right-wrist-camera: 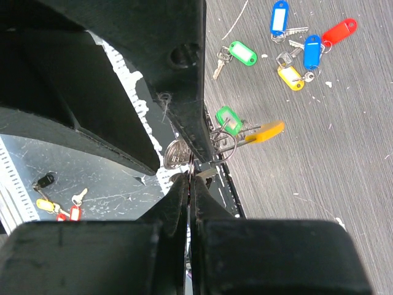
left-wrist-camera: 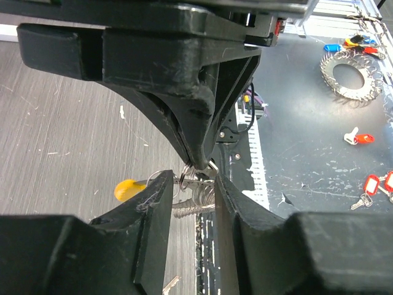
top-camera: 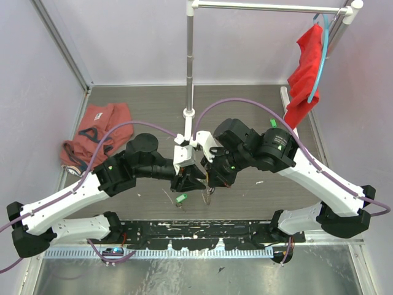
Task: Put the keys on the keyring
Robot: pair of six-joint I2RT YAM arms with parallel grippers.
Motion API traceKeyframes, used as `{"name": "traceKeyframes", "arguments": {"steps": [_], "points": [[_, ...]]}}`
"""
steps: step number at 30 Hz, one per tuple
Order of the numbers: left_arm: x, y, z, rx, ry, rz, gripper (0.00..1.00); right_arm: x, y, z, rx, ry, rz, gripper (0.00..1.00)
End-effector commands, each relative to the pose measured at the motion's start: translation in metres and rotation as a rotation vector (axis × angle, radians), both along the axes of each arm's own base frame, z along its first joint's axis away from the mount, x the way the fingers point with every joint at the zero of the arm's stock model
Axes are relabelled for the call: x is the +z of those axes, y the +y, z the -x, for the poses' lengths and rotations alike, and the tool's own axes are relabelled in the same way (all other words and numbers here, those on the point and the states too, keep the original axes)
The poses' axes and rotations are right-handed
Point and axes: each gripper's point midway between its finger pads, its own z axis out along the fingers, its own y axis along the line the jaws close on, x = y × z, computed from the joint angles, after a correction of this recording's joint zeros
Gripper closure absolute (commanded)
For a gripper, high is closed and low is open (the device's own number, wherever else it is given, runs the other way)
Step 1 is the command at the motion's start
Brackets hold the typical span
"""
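Note:
Both arms meet over the table's middle in the top view, my left gripper (top-camera: 186, 182) beside my right gripper (top-camera: 215, 180). In the left wrist view my left gripper (left-wrist-camera: 191, 184) is part open around the silvery coiled keyring (left-wrist-camera: 198, 198); its yellow-orange section (left-wrist-camera: 129, 189) sticks out left. In the right wrist view my right gripper (right-wrist-camera: 191, 175) is shut on the thin wire of that keyring. A green tag (top-camera: 180, 198) lies on the table below the grippers.
Loose keys with blue (right-wrist-camera: 279, 15), green (right-wrist-camera: 241, 53), red (right-wrist-camera: 339, 31) and yellow (right-wrist-camera: 290, 77) tags lie on the wood-grain table. A second coiled ring (left-wrist-camera: 350, 74) and red-tagged keys (left-wrist-camera: 360, 138) lie on the metal plate. Red cloth (top-camera: 95, 138) lies far left; a rack pole (top-camera: 190, 61) stands behind.

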Motion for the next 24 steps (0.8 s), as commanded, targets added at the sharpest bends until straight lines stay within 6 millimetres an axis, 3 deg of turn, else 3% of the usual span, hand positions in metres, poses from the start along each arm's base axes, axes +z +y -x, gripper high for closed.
{"name": "traceKeyframes", "arguments": {"steps": [1, 6, 15, 24], "points": [[0.0178, -0.0009, -0.0056, 0.023, -0.036, 0.032, 0.58, 0.0171, 0.0073, 0.0027, 0.037, -0.034, -0.091, 0.99], [0.0208, -0.0004, -0.0075, 0.037, -0.044, 0.044, 0.57, 0.017, 0.0083, 0.0031, 0.04, -0.033, -0.096, 0.99], [0.0179, -0.0023, -0.0062, 0.024, -0.033, 0.036, 0.73, 0.0194, 0.0099, 0.0016, 0.033, -0.04, -0.108, 0.99], [0.0165, -0.0035, -0.0046, 0.013, -0.027, 0.032, 0.75, 0.0221, 0.0117, -0.0004, 0.02, -0.05, -0.126, 0.99]]}}
